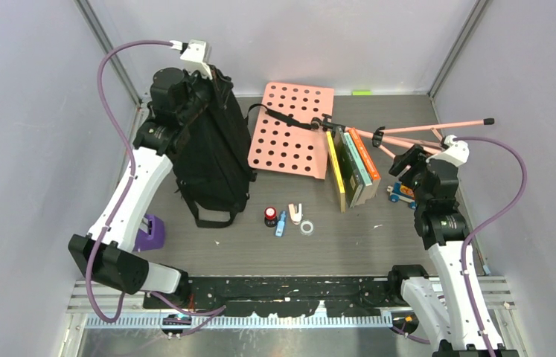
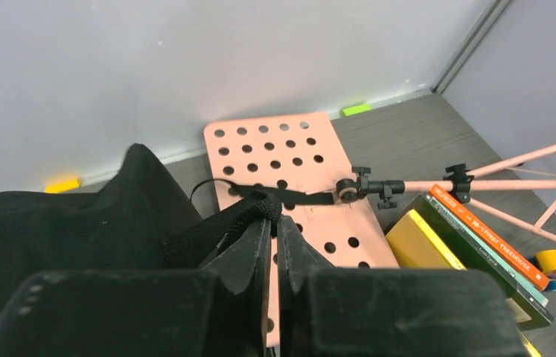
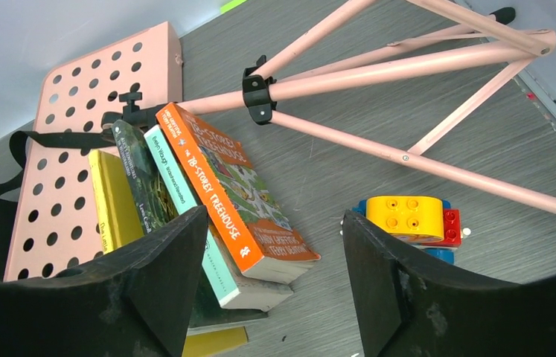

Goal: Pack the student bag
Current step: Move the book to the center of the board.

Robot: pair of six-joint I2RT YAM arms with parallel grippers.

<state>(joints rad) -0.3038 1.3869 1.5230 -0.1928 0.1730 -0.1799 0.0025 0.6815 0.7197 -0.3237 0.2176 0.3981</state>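
The left gripper (image 2: 275, 222) is pinching the student bag (image 1: 211, 149) by its top strap, while the right gripper (image 3: 275, 217) is hanging spread wide over the books (image 3: 219, 190), well apart from the bag.

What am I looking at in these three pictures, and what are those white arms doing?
These are two robot arms, left and right, bolted to a table. One picture looks down from above; the other two come from a camera on each arm's wrist. The left tool is pinched shut on a strap of the black backpack. The right tool is open and empty, near a row of books and toy bricks. A pink music stand and a purple block also lie there.
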